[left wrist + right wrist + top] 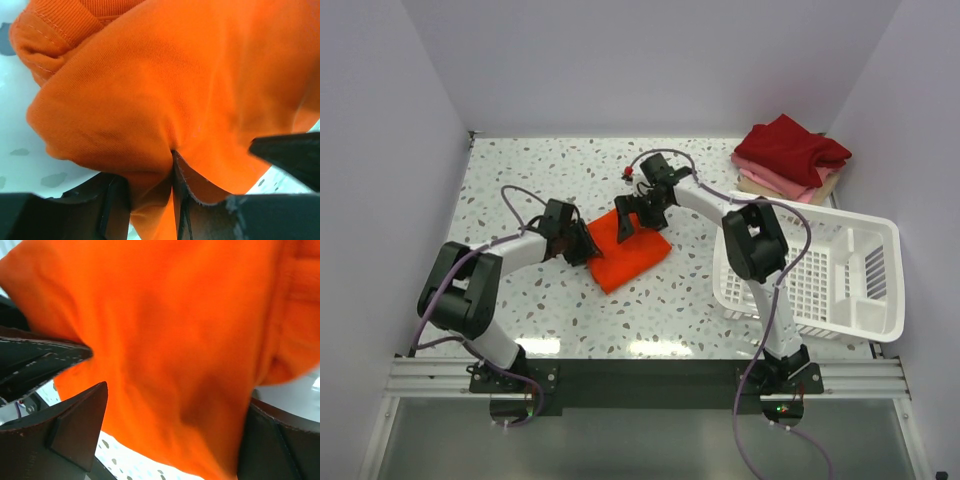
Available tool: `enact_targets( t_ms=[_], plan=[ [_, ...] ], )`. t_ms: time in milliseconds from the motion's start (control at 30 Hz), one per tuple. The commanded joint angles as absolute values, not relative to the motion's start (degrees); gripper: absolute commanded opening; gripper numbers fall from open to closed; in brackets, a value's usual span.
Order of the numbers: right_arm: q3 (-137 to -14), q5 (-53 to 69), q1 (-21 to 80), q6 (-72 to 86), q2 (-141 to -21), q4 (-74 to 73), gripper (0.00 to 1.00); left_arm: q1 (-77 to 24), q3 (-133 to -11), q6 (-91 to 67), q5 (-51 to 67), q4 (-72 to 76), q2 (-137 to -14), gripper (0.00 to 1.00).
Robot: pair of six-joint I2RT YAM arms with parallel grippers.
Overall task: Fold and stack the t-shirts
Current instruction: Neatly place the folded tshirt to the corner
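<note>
The bright orange-red t-shirt (632, 253) lies folded on the table's middle. My left gripper (584, 241) is at its left edge. In the left wrist view the gripper (175, 200) is shut on a pinched fold of the orange cloth (165, 85). My right gripper (638, 215) is over the shirt's far edge. In the right wrist view it (175, 435) is open, its fingers wide apart with orange cloth (170, 330) spread between them. A stack of folded shirts sits at the back right: dark red (790, 148) on top, pink (778, 180) below, beige (825, 188) at the bottom.
A white plastic lattice basket (820, 285) stands at the right, next to the right arm. Walls close the table on the left, back and right. The speckled tabletop (510, 180) shows at the left and back.
</note>
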State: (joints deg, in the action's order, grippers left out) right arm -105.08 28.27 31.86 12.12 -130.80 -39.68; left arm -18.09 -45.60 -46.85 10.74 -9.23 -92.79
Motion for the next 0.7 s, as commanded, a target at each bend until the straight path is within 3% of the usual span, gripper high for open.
enact_targets(
  t_ms=[0,133,300,333,467,533,667],
  plan=[
    [-102.31,28.48,34.10,13.09,-130.87,-38.85,0.93,-19.25,-45.96,-44.83,9.32,-9.93,-96.50,0.39],
    [-101.69,25.41,34.54,13.44,-130.96,-38.59,0.75,-19.69,-46.14,-44.91,9.40,-9.76,-96.77,0.38],
    [-102.13,22.42,34.54,13.53,-131.40,-38.85,0.43,-19.95,-45.97,-45.17,8.88,-9.76,-95.28,0.39],
    [-102.56,21.89,34.54,13.62,-131.48,-38.93,0.27,-19.95,-45.97,-45.18,8.62,-9.84,-94.84,0.41],
    [-105.02,18.90,34.54,13.36,-131.84,-40.34,0.01,-19.95,-46.93,-44.83,7.56,-12.38,-92.64,0.48],
    [-107.30,16.35,34.45,12.57,-131.84,-41.57,0.00,-19.95,-48.69,-44.65,7.21,-13.97,-91.06,0.63],
    [-110.73,13.63,33.93,11.69,-130.70,-42.71,0.00,-19.86,-53.85,-43.60,5.20,-19.93,-86.67,0.75]
  ],
)
